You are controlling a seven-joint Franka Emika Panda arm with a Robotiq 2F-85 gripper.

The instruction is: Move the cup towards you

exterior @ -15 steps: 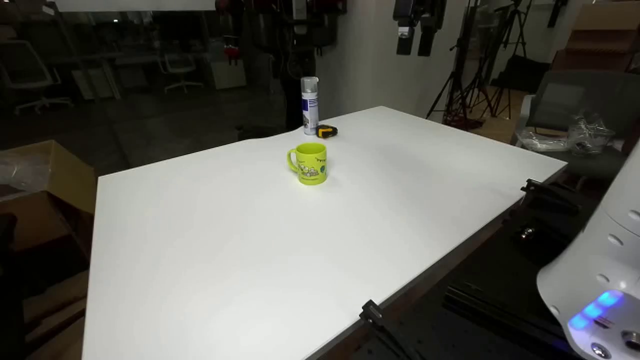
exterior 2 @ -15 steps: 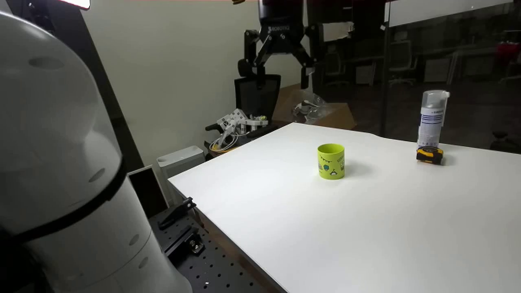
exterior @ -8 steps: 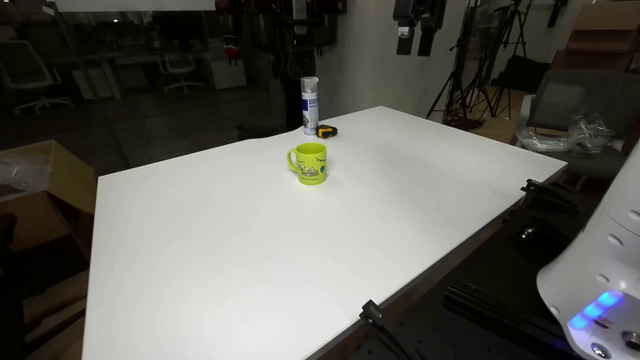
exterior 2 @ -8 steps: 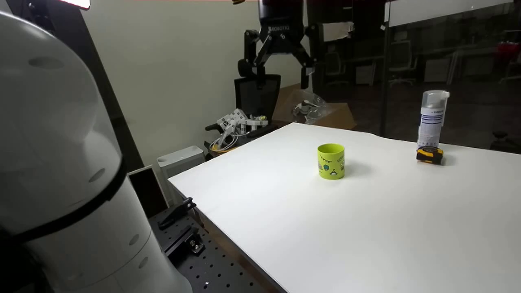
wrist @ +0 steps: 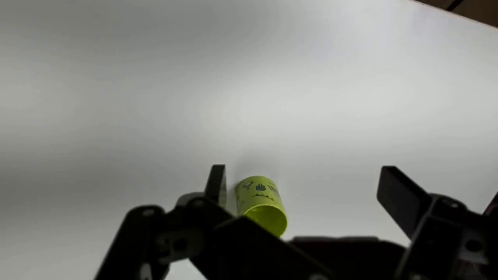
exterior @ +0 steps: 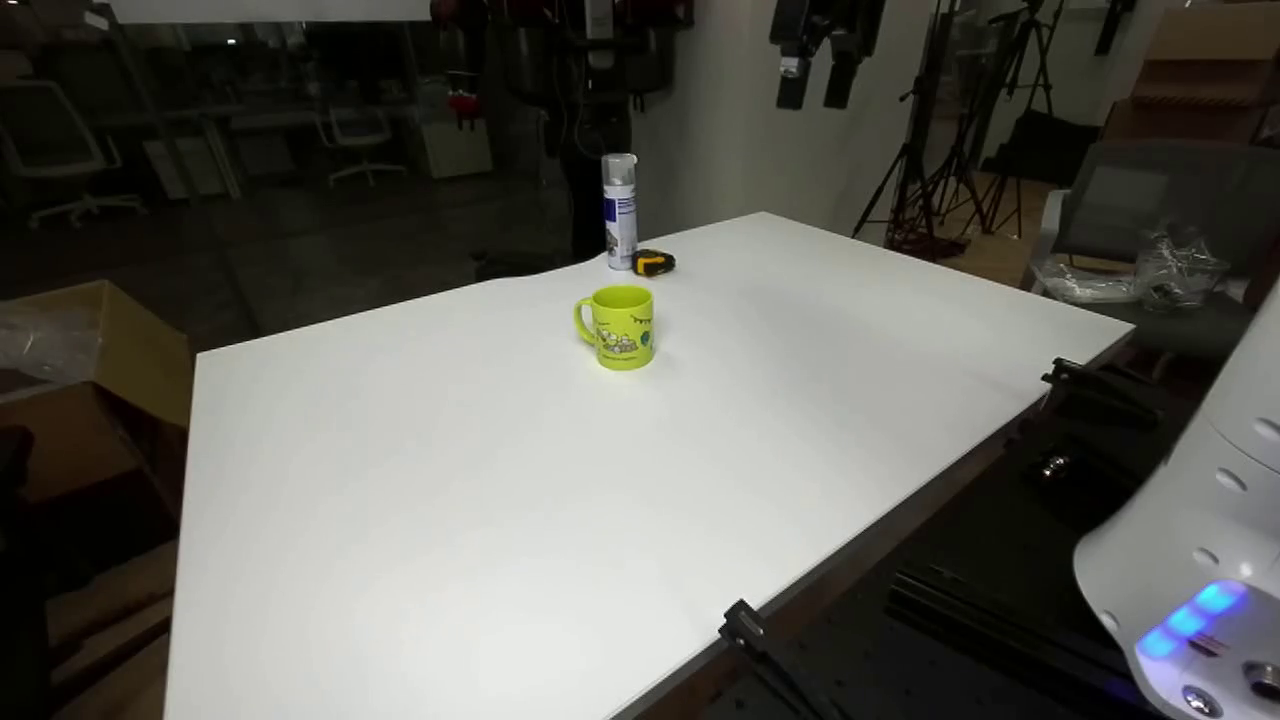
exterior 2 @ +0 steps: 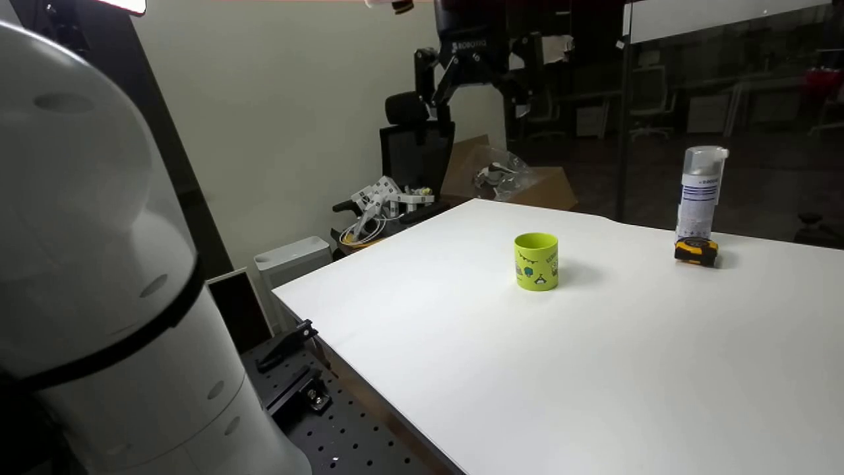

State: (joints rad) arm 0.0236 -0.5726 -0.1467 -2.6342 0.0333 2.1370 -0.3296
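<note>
"ROBOTIQ": black housing above spread jaws | bottle label: too small | cup lettering: too small

I've got cup on table; in an exterior view, bottle behind it, tape measure just right of the bottle.

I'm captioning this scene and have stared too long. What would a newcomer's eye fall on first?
Most likely the bright lime-green mug with printed drawings, upright on the white tabletop. Next, the black two-fingered Robotiq gripper, open in the air, clear of the mug. Then the slim white-and-blue can, standing near the tabletop's edge beside a black-and-yellow tape measure.
</note>
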